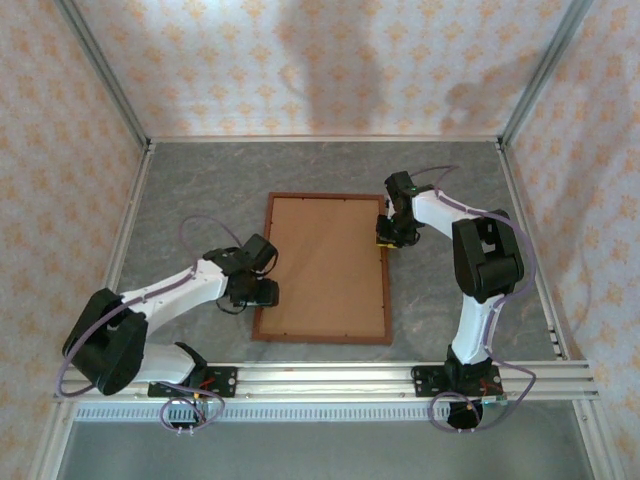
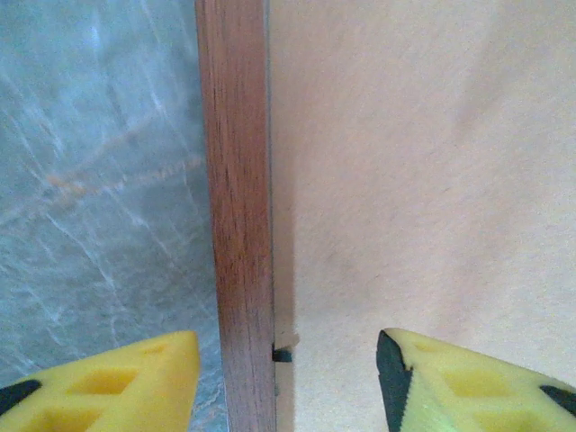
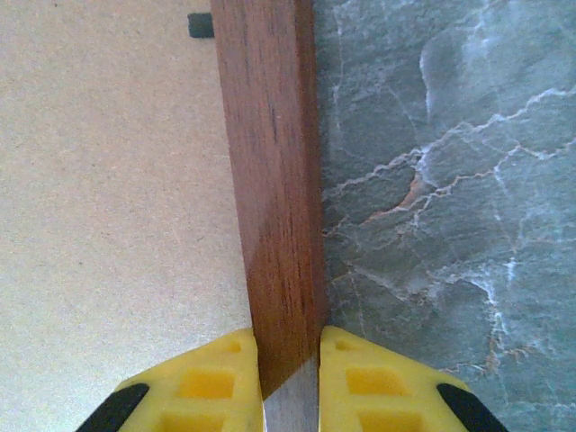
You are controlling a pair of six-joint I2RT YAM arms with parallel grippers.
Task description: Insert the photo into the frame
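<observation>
The frame [image 1: 320, 339], thin reddish-brown wood, lies back side up in the middle of the table, with a plain brown backing board [image 1: 325, 265] inside it. The photo is hidden. My left gripper [image 1: 262, 290] hovers at the frame's left rail. In the left wrist view that rail [image 2: 236, 180] runs between the open left gripper [image 2: 288, 360], whose yellow fingers [image 2: 117, 387] stand clear of it on both sides. My right gripper [image 1: 385, 235] is at the right rail. In the right wrist view the right gripper [image 3: 290, 360] is shut on that rail [image 3: 270, 162].
Grey marbled table top [image 3: 450, 180] surrounds the frame. A small dark retaining tab [image 2: 283, 355] sits at the rail's inner edge by the backing board [image 2: 423, 162]; another tab [image 3: 200, 25] shows near the right rail. Patterned walls close in the back and sides.
</observation>
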